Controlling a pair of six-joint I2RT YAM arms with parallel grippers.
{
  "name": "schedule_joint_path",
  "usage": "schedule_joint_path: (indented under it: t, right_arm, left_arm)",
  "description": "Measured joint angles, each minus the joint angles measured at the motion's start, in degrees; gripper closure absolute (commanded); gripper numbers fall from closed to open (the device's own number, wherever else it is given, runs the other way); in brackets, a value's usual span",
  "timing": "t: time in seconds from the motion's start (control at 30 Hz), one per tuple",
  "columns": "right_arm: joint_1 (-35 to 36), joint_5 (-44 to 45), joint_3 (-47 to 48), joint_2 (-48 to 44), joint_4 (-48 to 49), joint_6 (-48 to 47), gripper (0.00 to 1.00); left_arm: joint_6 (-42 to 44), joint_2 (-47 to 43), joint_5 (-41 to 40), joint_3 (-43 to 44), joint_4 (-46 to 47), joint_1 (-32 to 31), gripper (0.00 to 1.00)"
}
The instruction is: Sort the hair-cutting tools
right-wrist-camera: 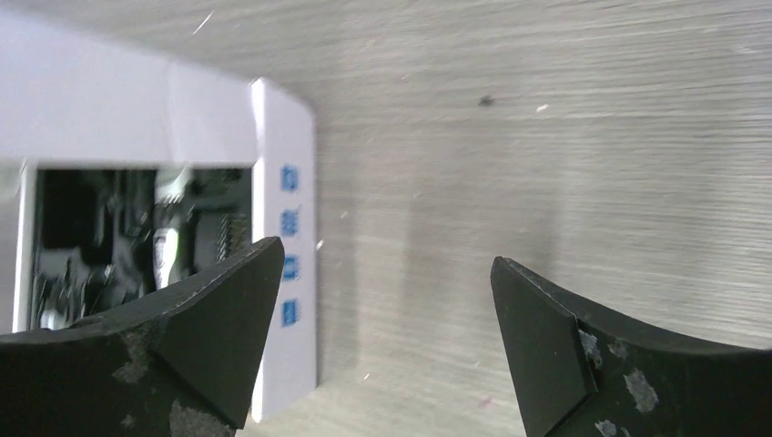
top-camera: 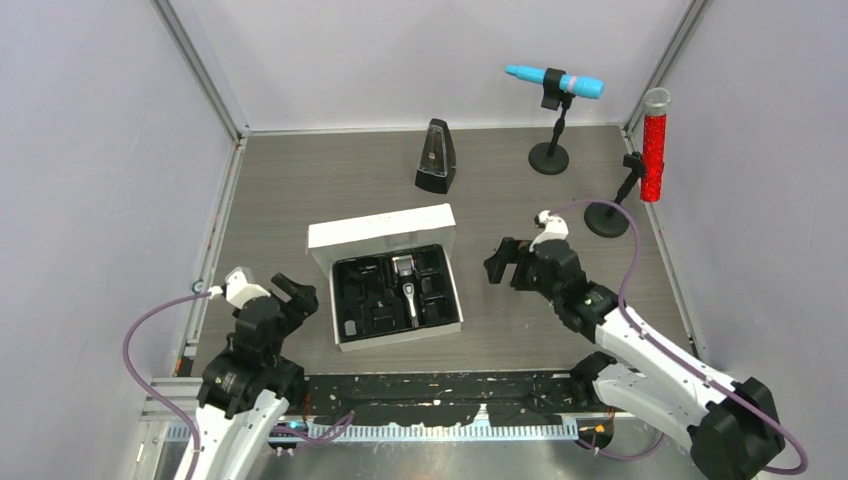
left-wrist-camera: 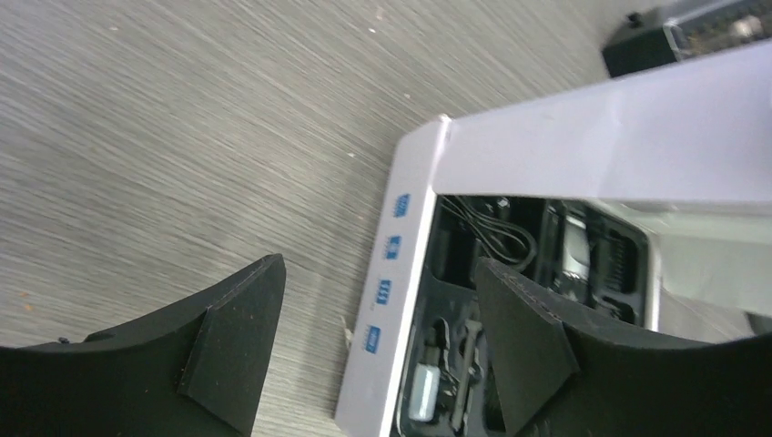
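While clipper lies in box, grey tabletop meets pale walls.

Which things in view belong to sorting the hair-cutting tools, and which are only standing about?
Belong to the job:
white box that holds the tools
electric clipper
black cable

Only standing about:
metronome
blue microphone
red microphone
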Motion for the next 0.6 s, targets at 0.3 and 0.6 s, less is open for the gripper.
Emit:
schedule_joint_path:
  t: [0.3,0.6]
  right_arm:
    - [-8.46,-2.25,9.03,15.17,1.79,-2.99,0.05]
    - [-8.48,-2.03,15.32,27.47,9.55,-4.7,0.05]
  left_arm:
    - [-0.17,14.08,-7.32,-0.96,10.73,2.86,0.18]
    - [1.18,25.64,-2.19,-1.27,22.58,11.06,0.16]
